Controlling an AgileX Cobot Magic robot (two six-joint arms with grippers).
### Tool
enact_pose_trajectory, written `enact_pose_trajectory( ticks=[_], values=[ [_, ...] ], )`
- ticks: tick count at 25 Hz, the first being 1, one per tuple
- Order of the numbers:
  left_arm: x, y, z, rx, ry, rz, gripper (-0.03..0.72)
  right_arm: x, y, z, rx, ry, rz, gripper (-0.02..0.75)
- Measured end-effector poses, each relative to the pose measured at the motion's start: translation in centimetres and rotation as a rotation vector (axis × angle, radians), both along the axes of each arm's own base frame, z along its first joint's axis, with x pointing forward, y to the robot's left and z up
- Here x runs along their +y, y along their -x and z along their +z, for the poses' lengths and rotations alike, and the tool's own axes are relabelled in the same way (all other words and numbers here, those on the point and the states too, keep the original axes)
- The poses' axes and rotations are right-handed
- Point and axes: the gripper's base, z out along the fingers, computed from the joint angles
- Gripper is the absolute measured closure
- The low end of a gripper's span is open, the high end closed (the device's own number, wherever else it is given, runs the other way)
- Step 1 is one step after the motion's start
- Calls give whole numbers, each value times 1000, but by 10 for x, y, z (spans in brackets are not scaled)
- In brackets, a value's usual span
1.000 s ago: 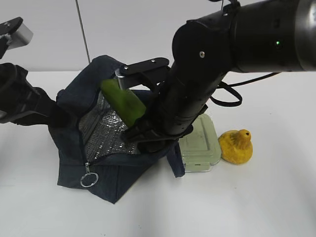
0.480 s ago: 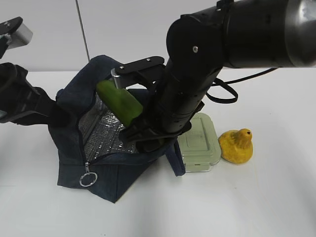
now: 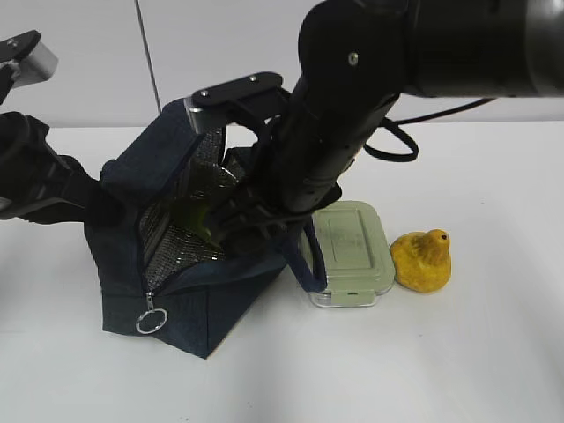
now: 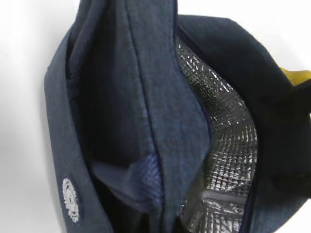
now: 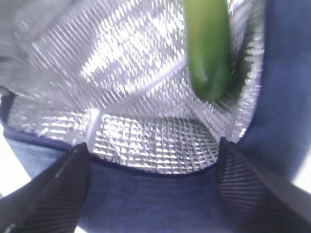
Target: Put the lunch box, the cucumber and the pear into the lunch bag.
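On the white counter [image 3: 441,352] the lunch bag [image 3: 176,291] stands with its mouth gaping, silver foil lining [image 3: 172,242] showing inside and the metal ring pull [image 3: 148,322] hanging low on its front seam; the right arm [image 3: 352,115] reaches down from the upper right into that mouth, and in the exterior view the right gripper [image 3: 231,220] is sunk among the bag's walls, so whether its jaws are clenched or released cannot be told there; the right wrist view shows the two dark fingers [image 5: 48,194] spread wide at the lower corners, with nothing between them, over the foil floor; the cucumber [image 5: 208,48] is inside the bag, its rounded end pointing down against the foil near the right-hand wall, and in the exterior view only a dim green patch of it shows deep in the opening; the left arm [image 3: 40,181] meets the bag's left side at the upper edge, but the left wrist view is filled with navy fabric and lining and shows no jaws, so their state cannot be told; the lunch box [image 3: 351,251] rests on the counter just beside the bag's right corner, pale green lid up; the pear [image 3: 421,261] sits just beside the lunch box on its right.
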Motion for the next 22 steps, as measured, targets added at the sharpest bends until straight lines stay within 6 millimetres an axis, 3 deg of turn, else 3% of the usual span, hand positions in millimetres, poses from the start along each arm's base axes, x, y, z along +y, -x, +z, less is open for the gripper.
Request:
enact_pose_trajectory(
  ticks=[6,11,16,22],
  values=[
    [0,0,0,-2,-7,-3,687,-7,3,42,-129,-53,5,152],
    [1,0,0,-2,-9,-3,687,-27,-2,50,-176,46,-112,163],
    [1,0,0,-2,-10,-4,687,-73,-15,47,-88,185,-256,167],
    [1,0,0,-2,-11,-5,687,-129,-32,40,78,199,-364,167]
  ],
)
